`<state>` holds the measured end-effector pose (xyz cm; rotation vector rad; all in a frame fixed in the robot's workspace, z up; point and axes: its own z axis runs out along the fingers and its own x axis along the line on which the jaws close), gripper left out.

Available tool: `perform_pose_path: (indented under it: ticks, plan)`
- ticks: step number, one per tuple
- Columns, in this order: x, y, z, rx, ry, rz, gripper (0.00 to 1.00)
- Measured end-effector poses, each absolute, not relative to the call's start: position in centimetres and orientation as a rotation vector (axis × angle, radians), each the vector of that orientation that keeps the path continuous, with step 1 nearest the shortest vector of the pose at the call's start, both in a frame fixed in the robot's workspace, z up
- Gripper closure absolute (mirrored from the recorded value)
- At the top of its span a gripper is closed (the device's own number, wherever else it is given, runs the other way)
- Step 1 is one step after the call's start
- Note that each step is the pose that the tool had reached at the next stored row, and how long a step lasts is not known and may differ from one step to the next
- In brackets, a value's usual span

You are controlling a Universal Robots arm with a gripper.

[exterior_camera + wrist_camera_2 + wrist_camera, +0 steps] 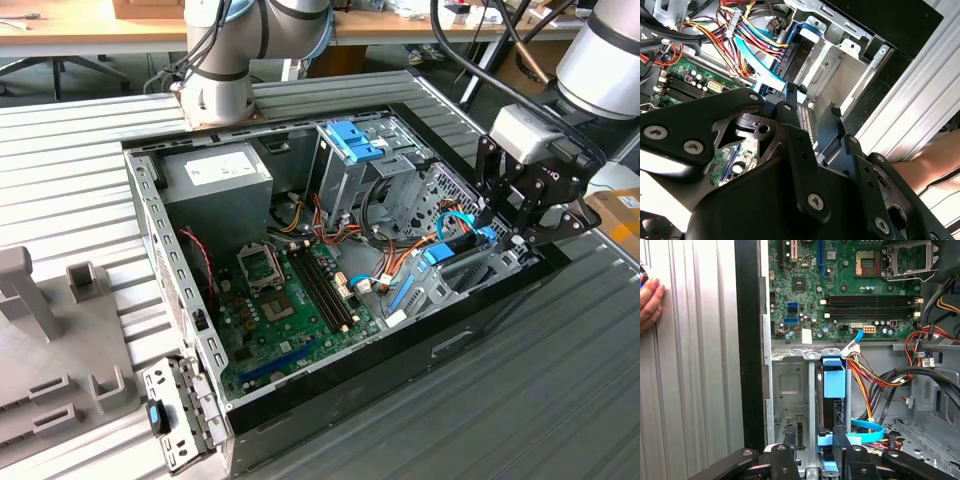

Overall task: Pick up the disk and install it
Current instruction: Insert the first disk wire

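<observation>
The disk (462,243) stands on edge in the metal drive bay (470,275) at the case's front corner, on the exterior view's right. Its blue rail (834,380) shows in the first wrist view, and its perforated grey edge (805,122) in the second wrist view. My gripper (490,235) hangs right over it, one black finger at the disk and the other over the empty bay space beside it. In the second wrist view a gap shows between the disk and one finger (834,125), so the gripper (812,117) is partly open.
The open computer case holds a green motherboard (290,300), a grey power-supply box (215,180), a metal cage with a blue latch (352,140) and loose coloured cables (400,255) beside the bay. A hand (650,300) rests on the ribbed table outside the case wall.
</observation>
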<state>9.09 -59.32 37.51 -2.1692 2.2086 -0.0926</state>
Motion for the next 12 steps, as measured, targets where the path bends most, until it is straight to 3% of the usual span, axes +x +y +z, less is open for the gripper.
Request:
perform_pose_path:
  ticks: [12]
  plan:
    - [9.08,-59.32,37.01,-2.168,2.208,-0.090,0.58]
